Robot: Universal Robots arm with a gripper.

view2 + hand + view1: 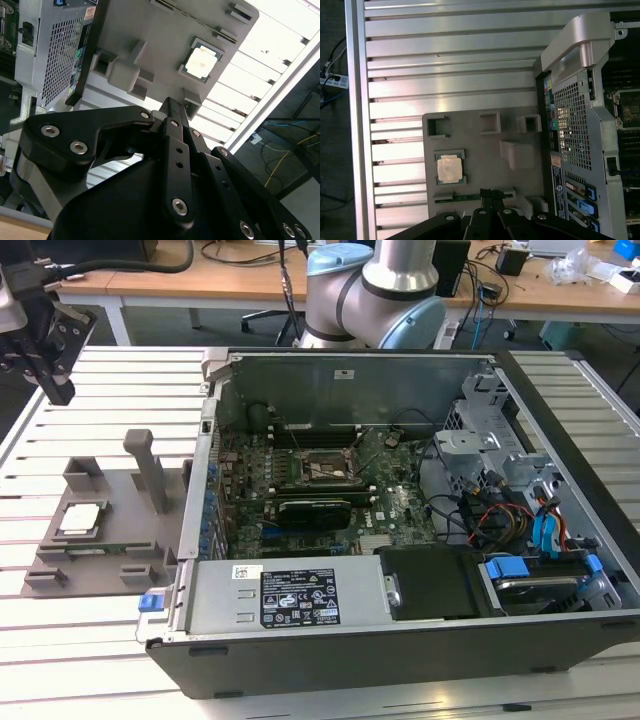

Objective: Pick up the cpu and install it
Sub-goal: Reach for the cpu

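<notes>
We feared the black gripper point(172, 104), fingers pressed together, would jab the silver-topped square cpu point(201, 62) in its grey plastic tray point(150, 30).

Bright light falls from above on my desk point(455, 55), and its metal slats shine white in both wrist views (some nearly wash out in the second wrist view). The cpu point(201, 63) glares pale on top. My black pincer point(172, 102) looks dark against them. The computer case point(350, 375) is dim and shadowy inside.
</notes>
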